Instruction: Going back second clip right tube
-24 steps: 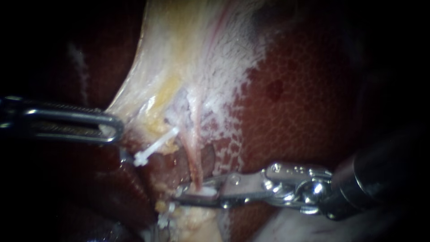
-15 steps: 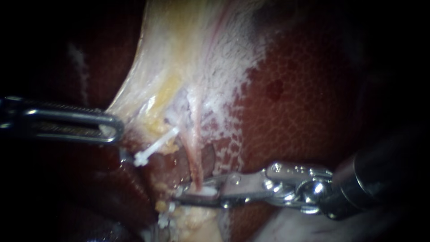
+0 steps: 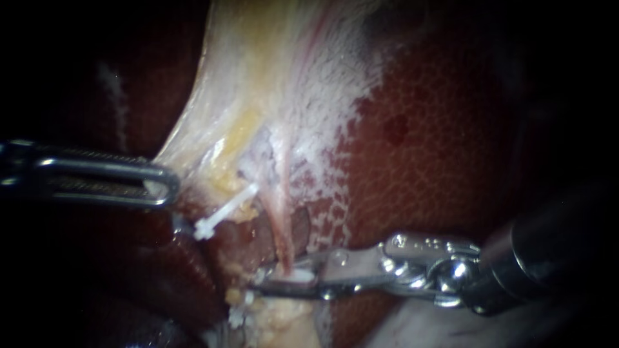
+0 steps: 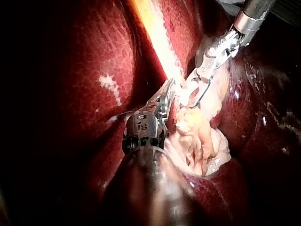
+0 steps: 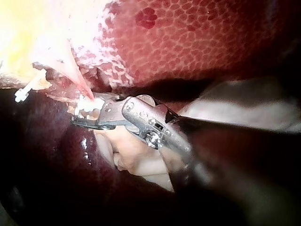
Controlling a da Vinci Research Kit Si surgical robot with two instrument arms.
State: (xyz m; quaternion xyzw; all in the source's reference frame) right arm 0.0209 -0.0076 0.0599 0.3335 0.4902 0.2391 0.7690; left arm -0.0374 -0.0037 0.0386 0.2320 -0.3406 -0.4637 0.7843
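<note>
The right tube is a thin pink strand running down from the pale gallbladder. At its lower end a white clip sits across it, between the jaws of my right instrument. Those jaws stand slightly apart on either side of the clip; in the right wrist view a dark gap shows under the clip within the right instrument. Another white clip lies on tissue further left. My left instrument is shut on the gallbladder's edge and holds it taut, as its own view also shows for the left instrument.
Mottled dark red liver fills the right side behind the right instrument's shaft. A lump of pale yellow fatty tissue lies just under the right instrument's jaws. Dark liver folds lie under the left instrument.
My right instrument has drawn back a few pixels to the right along its shaft; the clip stays on the tube. The left instrument and the tissue have not moved.
</note>
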